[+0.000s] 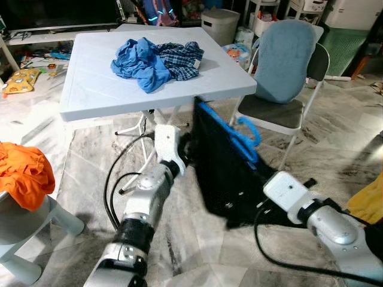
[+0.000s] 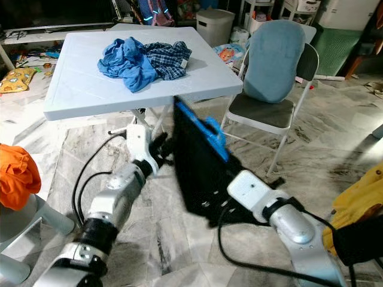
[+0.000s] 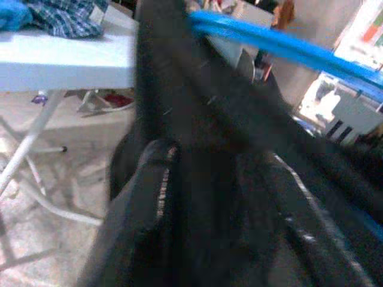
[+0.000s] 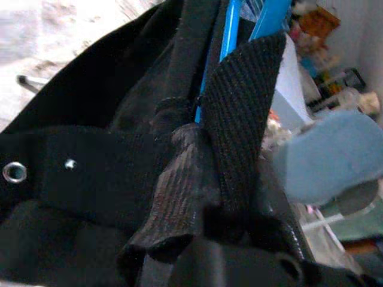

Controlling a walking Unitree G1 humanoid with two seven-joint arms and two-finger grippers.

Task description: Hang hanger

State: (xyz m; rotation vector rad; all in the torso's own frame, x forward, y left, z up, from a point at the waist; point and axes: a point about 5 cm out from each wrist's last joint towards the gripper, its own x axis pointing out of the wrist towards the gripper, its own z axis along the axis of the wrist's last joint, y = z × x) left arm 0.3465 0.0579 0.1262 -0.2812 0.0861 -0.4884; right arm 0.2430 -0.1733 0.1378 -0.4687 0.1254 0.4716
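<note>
Blue plastic hanger (image 1: 230, 133) sat inside a black garment (image 1: 224, 179), held up in the air between both arms, just in front of the pale blue counter (image 1: 96, 89) with its crumpled blue and plaid clothes (image 1: 157, 60). Right gripper (image 4: 197, 179) had its jaws clamped on a fold of the black fabric; left gripper (image 1: 187, 149) pressed against the garment's edge, jaw state unclear. Hanger looked loaded, not yet hung, no rail seen.
</note>
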